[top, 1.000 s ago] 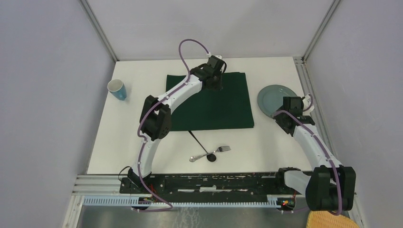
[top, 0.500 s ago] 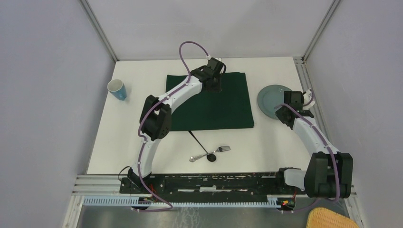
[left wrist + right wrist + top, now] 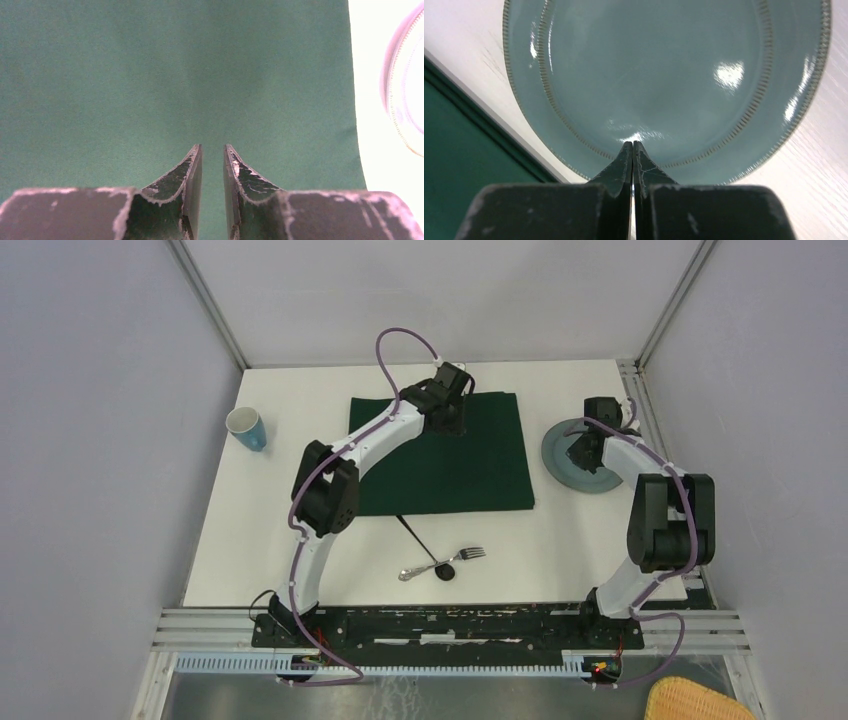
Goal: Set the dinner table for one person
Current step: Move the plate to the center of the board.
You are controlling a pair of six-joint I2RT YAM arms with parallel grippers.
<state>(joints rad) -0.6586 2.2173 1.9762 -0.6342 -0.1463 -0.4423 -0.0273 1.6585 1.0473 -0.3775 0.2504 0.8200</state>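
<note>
Right wrist: fully closed right hand [image 3: 632, 146], empty, over the near rim of the blue plate [image 3: 664, 75]. Narrowly parted left hand [image 3: 213, 148], holding nothing, over green cloth [image 3: 150, 75] on table [image 3: 580, 530].

Plain pale grey walls [image 3: 90, 440] on three sides, aluminium posts [image 3: 207, 305] in the far corners, a wicker basket [image 3: 695, 702] at near right.

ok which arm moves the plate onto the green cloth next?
Probably right. The right arm's fingers sit shut over the plate, though they would need reopening to grip. The left arm's fingers hover over the green cloth, apart from the plate.
</note>
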